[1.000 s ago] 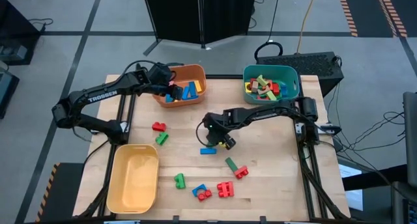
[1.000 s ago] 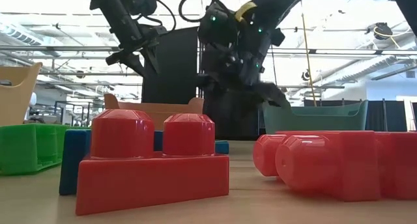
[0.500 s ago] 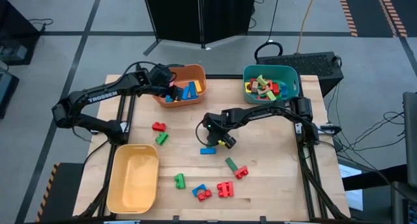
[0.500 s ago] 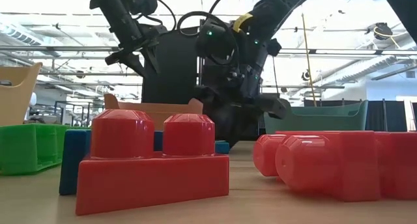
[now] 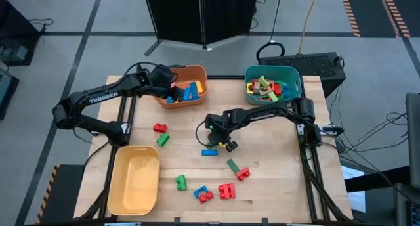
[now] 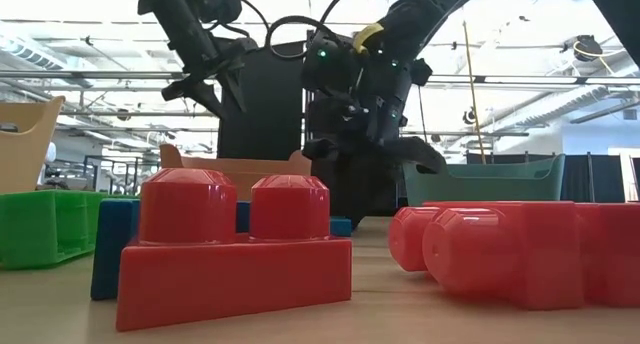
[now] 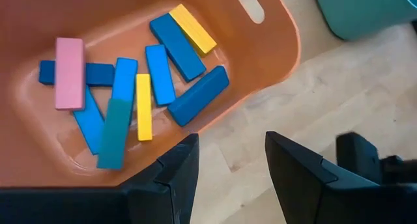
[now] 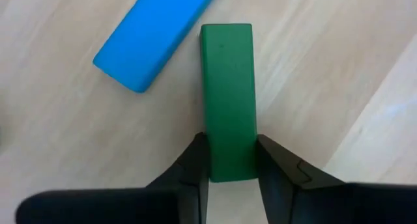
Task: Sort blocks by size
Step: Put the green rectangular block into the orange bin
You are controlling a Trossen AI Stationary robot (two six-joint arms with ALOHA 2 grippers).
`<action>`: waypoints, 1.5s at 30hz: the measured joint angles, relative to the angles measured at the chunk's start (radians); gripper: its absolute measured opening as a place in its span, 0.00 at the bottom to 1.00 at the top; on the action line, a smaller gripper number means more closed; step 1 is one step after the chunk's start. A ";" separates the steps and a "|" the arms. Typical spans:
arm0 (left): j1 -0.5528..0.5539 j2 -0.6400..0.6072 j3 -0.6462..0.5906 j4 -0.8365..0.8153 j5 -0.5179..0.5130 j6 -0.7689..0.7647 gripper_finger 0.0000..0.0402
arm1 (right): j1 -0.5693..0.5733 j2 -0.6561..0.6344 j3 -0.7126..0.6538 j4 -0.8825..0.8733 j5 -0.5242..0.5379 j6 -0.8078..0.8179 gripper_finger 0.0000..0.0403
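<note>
I see a green bar [image 8: 226,100] clamped between the two fingers of my right gripper [image 8: 229,160], near the middle of the table [image 5: 275,160], beside one light blue bar [image 8: 151,38]. Toward the front edge from it lie about eight more loose blocks [image 5: 226,190]. The orange bin [image 7: 273,55] holds about ten bars; the left gripper [image 7: 228,168] hovers over it, half open and empty.

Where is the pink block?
The pink block lies in the orange bin, at the table's far left in the high view, on blue bars. The left gripper hovers open over the bin's rim.
</note>
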 joint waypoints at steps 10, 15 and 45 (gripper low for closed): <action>0.000 0.000 0.000 0.048 0.155 0.025 0.43 | -0.049 0.007 0.132 0.011 0.014 0.347 0.24; 0.000 0.000 0.000 0.063 0.249 0.016 0.43 | -0.087 0.007 0.232 -0.003 0.016 0.453 0.22; 0.000 0.000 0.000 0.060 0.354 -0.054 0.43 | -0.141 -0.010 0.438 -0.066 0.200 0.440 0.23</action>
